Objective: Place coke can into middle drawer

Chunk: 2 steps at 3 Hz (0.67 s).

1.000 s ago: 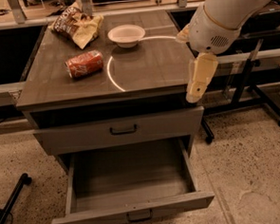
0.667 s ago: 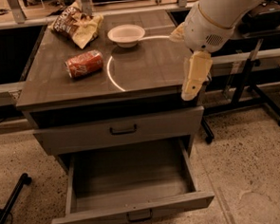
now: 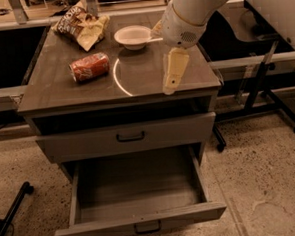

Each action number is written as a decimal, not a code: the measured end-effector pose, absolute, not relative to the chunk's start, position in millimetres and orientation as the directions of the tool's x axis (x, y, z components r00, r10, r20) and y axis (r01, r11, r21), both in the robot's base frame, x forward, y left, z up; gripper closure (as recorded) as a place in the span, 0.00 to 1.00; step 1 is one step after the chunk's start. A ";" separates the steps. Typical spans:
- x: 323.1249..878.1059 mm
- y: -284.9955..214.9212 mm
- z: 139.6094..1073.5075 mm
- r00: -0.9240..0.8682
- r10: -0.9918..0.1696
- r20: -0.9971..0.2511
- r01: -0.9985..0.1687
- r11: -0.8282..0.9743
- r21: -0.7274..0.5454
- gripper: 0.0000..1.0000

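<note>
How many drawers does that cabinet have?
2. One shut drawer with a black handle, and the middle drawer below it, pulled open. The dark gap above may hide another. The hand hangs over the right side of the cabinet top.

This reads to me as an office-style robot lab: speckled polished stone floor [image 3: 264, 183], a grey wood-grain drawer cabinet [image 3: 89, 141] standing alone, a black metal desk frame on casters [image 3: 260, 90] to the right, long pale worktops [image 3: 0, 93] behind. My cream-coloured gripper [image 3: 170, 83] hangs over the cabinet top's right front edge.
</note>
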State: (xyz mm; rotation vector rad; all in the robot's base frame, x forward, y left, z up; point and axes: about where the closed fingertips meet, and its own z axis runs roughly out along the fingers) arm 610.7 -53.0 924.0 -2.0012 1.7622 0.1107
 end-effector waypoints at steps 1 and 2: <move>649.6 -14.1 915.2 0.145 -0.914 -0.379 -0.953 -0.027 -0.301 0.00; 649.6 -14.1 915.2 0.145 -0.914 -0.379 -0.953 -0.027 -0.301 0.00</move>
